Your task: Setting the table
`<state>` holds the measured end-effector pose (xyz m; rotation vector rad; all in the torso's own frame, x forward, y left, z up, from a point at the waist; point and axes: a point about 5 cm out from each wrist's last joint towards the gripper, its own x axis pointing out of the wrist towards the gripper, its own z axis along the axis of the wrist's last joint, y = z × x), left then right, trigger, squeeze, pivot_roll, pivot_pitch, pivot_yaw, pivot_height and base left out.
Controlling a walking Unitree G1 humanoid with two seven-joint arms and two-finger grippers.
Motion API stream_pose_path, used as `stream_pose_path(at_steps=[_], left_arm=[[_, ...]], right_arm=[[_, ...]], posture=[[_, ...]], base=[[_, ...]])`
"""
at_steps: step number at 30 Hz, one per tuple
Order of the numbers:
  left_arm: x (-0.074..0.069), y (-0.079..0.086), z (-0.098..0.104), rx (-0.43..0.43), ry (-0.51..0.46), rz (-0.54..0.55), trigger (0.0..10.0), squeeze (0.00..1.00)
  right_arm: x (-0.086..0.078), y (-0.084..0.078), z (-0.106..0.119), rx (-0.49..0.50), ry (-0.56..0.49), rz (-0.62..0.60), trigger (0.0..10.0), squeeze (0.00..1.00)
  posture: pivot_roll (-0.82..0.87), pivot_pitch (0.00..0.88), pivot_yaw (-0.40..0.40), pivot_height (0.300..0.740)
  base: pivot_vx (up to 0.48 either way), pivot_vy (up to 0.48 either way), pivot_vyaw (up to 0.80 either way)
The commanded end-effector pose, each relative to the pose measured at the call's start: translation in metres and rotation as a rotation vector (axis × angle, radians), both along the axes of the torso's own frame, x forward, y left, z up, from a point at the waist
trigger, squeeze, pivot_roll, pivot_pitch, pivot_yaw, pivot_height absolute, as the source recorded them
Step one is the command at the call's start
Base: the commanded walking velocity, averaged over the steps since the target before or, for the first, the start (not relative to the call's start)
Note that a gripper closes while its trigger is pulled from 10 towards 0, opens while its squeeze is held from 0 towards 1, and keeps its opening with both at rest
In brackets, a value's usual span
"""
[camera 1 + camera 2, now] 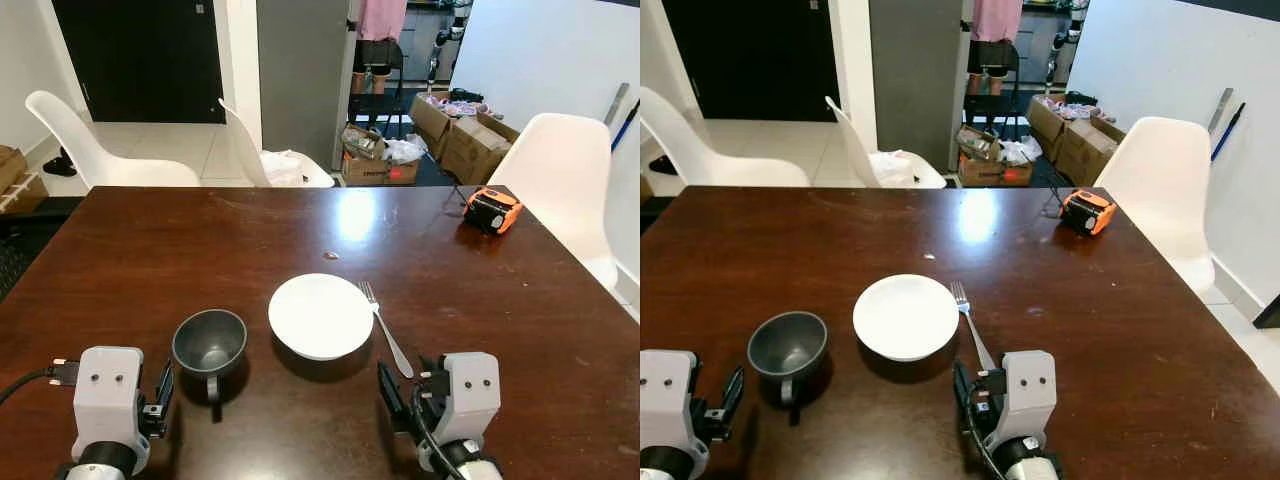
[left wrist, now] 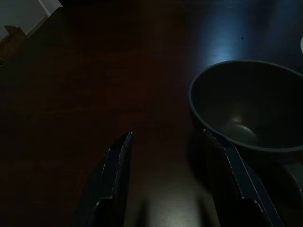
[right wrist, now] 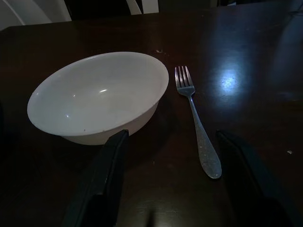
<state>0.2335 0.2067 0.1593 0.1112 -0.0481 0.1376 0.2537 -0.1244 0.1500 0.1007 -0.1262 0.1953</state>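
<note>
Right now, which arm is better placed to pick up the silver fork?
Right. The right gripper, open, sits just in front of the silver metal fork, beside the white bowl. The left gripper is by the dark grey mug.

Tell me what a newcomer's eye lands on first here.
The white bowl at the middle of the dark wooden table, with a fork just to its right and a grey mug to its left. Next, the orange tape measure at the far right corner.

Cup (image 1: 209,342) left of bowl (image 1: 320,315), fork (image 1: 385,326) right, all on table (image 1: 150,250)
</note>
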Motion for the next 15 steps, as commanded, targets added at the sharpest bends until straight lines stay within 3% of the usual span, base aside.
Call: stream_pose_path(at_steps=[1, 15], left_arm=[[-0.0012, 0.0014, -0.0048, 0.005, 0.017, 0.010, 10.0, 0.00], [-0.0016, 0.0036, -0.0064, 0.008, 0.021, 0.023, 10.0, 0.00]], right_arm=[[-0.0011, -0.0020, -0.0048, 0.006, 0.024, -0.005, 10.0, 0.00], [0.0007, -0.0007, -0.0066, 0.002, 0.028, 0.002, 10.0, 0.00]], posture=[[0.04, 0.156, 0.056, 0.740], [0.05, 0.149, 0.054, 0.740]], base=[[0.000, 0.000, 0.00], [0.000, 0.000, 0.00]])
